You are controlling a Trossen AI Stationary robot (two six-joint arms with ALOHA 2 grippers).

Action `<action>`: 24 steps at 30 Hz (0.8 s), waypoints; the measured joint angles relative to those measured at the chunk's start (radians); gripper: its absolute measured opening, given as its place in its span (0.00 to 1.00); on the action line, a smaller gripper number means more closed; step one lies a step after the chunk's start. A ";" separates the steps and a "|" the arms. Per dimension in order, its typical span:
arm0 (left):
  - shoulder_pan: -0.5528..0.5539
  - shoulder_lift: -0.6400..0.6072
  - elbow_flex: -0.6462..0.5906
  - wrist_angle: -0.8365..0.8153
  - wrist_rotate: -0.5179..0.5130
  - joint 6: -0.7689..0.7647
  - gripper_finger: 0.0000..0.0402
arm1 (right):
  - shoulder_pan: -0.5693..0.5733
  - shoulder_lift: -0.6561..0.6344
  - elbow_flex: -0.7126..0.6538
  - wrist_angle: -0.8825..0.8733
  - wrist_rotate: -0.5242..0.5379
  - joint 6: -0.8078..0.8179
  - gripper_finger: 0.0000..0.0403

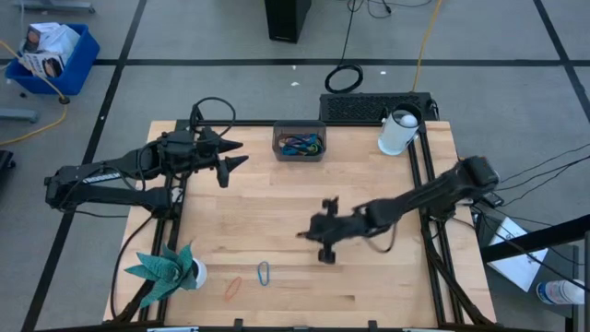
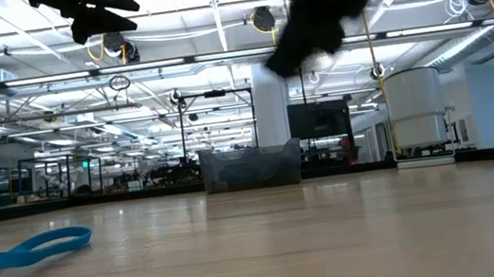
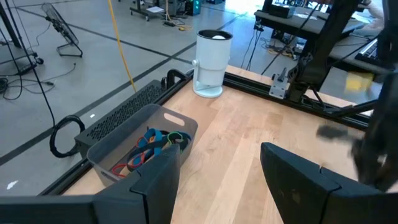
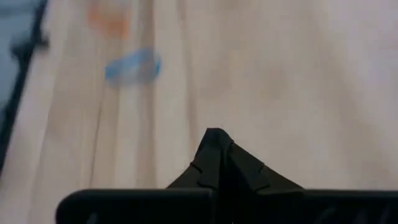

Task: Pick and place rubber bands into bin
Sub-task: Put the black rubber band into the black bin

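Observation:
The dark grey bin (image 1: 299, 144) stands at the table's far edge with several coloured rubber bands (image 3: 152, 146) lying in it. A blue rubber band (image 1: 264, 273) and an orange one (image 1: 232, 288) lie flat on the wood near the front edge. The blue band also shows in the low view (image 2: 28, 252) and in the right wrist view (image 4: 132, 66). My right gripper (image 1: 309, 232) hangs shut above the table's middle, to the right of those two bands. Nothing shows between its fingertips (image 4: 216, 134). My left gripper (image 1: 238, 153) waits open, raised, left of the bin.
A white cylindrical container (image 1: 398, 132) stands at the far right corner. A teal spiky decoration (image 1: 166, 267) sits at the near left corner. Behind the table are a black ribbed mat (image 1: 373, 106) and a black cable ring (image 1: 343, 78). Bare wood lies between the bin and my right gripper.

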 joint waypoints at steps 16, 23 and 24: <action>0.000 0.000 0.000 0.001 -0.001 -0.007 0.57 | -0.234 -0.452 0.003 0.292 0.301 -0.602 0.01; 0.000 0.000 0.000 0.001 -0.001 -0.013 0.57 | -0.444 -0.438 0.003 0.404 0.227 -0.721 0.01; 0.000 0.000 0.000 0.001 -0.001 -0.013 0.57 | -0.476 -0.430 0.003 0.399 0.203 -0.710 0.01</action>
